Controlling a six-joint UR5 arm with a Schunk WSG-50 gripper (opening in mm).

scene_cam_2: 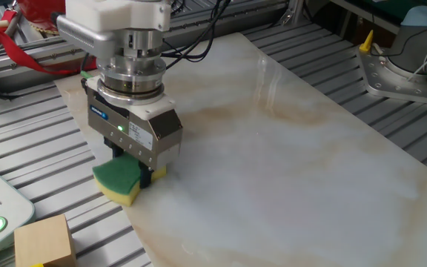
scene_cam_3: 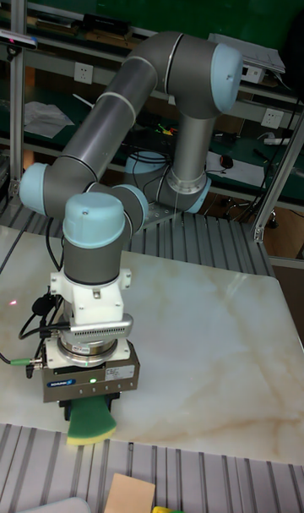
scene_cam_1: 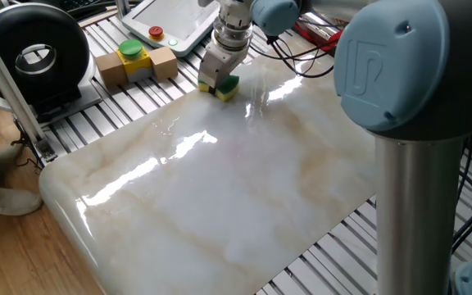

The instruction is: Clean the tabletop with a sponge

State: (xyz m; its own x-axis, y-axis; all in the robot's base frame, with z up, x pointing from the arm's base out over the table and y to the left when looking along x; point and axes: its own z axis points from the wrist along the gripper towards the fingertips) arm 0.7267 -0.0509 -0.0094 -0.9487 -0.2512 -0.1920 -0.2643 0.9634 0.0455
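At the counter's edge, one fixed view: the claw (scene_cam_1: pixel 220 84) pinched the sponge (scene_cam_1: pixel 227 86), which sat partway along an edge of the tabletop (scene_cam_1: pixel 220 188), right beside the ribbed metal slats (scene_cam_1: pixel 113 123).
The other fixed view: the sponge (scene_cam_2: pixel 121 179) lay green side up, yellow foam down on the slab, partly overhanging the tabletop (scene_cam_2: pixel 288 163) rim toward the slats; the claw (scene_cam_2: pixel 141 174) gripped its middle, fingers visible below the housing.
Tall fixed view: the sponge (scene_cam_3: pixel 91 420) stuck out below the claw (scene_cam_3: pixel 89 405) at the near rim of the tabletop (scene_cam_3: pixel 211 352); the arm (scene_cam_3: pixel 110 141) stood over it.
Doing the step well: judged from this, the wipe should keep the foam flat and pressed evenly, sweep in overlapping passes across the slab, and stay inside the rim so the sponge does not snag on the slats.
Containers: none were visible holding anything; wooden blocks (scene_cam_1: pixel 138 65) stood on either side of a yellow-and-green button (scene_cam_1: pixel 131 51).
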